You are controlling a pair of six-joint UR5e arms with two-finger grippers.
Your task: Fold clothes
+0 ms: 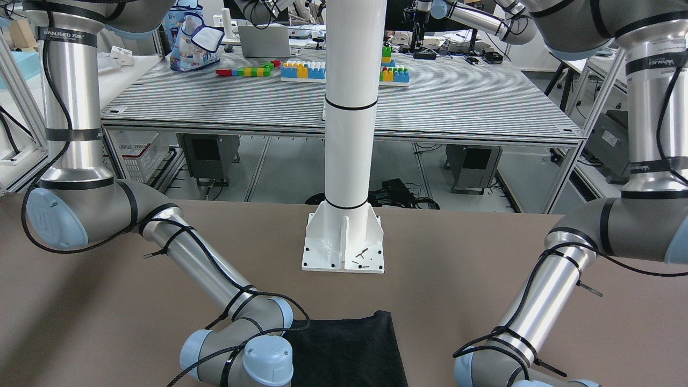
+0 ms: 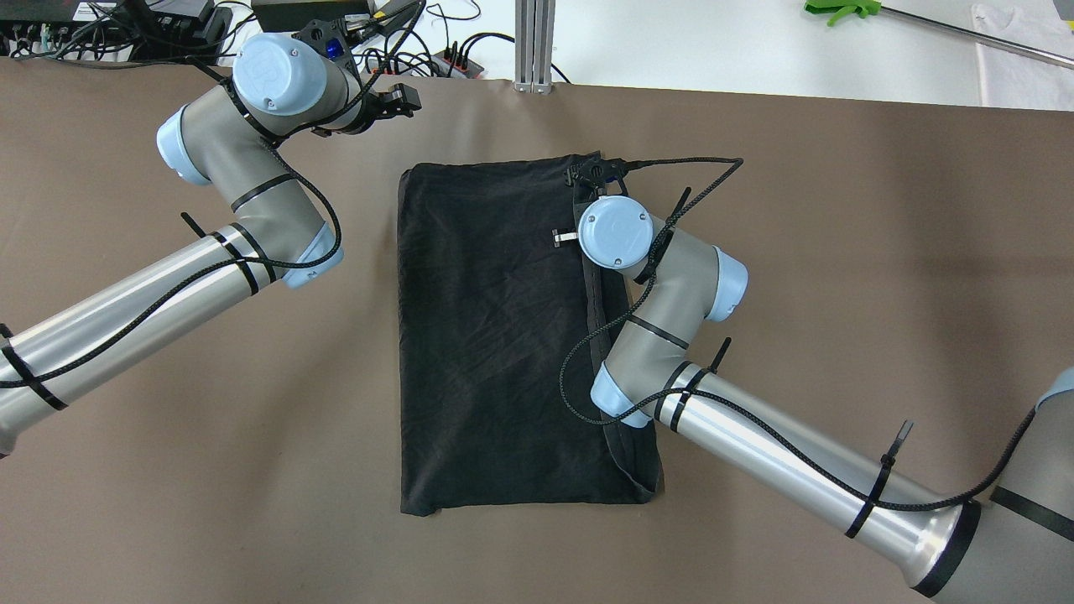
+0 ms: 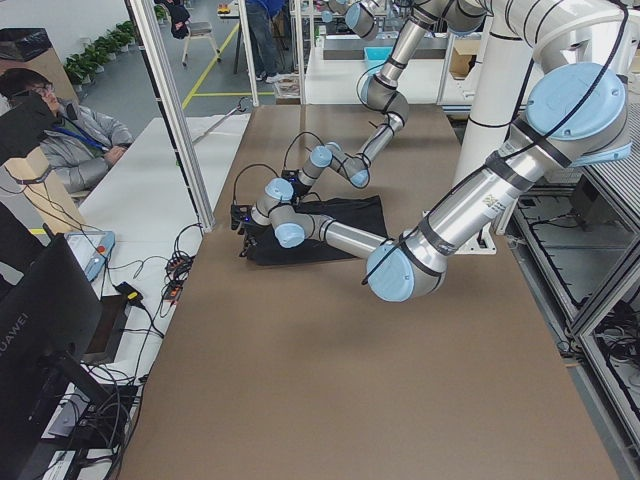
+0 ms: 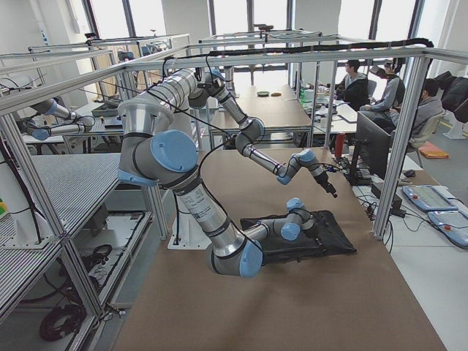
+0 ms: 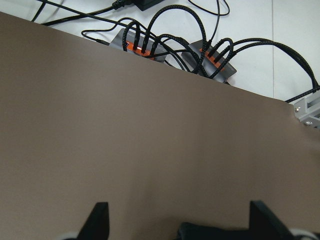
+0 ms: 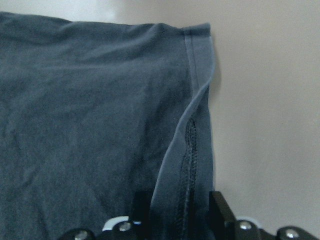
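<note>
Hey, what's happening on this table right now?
Two robot arms are folding a black garment that lies flat on the brown table. The right hand is down at its far right corner, fingers open either side of the hemmed edge. The left hand hovers open over bare table beyond the cloth, holding nothing.
</note>
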